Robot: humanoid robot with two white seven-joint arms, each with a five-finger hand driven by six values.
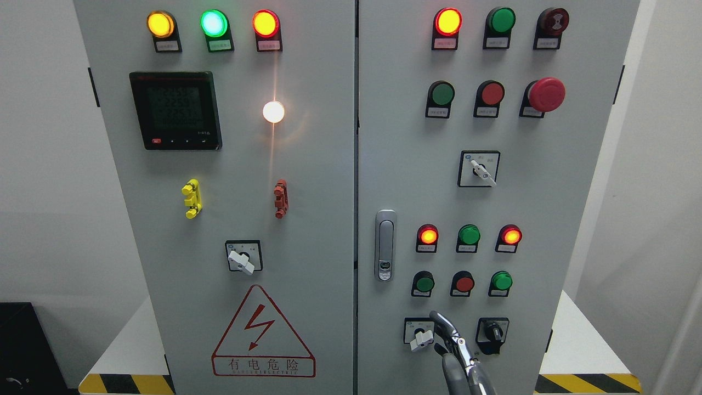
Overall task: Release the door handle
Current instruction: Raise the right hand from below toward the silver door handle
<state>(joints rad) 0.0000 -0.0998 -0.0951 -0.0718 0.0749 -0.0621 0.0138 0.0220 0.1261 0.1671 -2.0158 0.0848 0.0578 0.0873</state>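
Observation:
The grey electrical cabinet has two doors, both standing closed. The silver door handle (385,245) lies flush and upright on the left edge of the right door (548,192). My right hand (448,337) rises from the bottom edge, below and to the right of the handle, well apart from it. Its fingers (439,319) are stretched upward and hold nothing, with the tip in front of a white rotary switch (421,337). My left arm does not show.
Lit lamps, push buttons and a red emergency stop (545,94) cover the right door. The left door (236,219) carries a meter (175,109), a rotary switch (244,258) and a warning triangle (262,334). The cabinet stands on a white base with hazard stripes (587,383).

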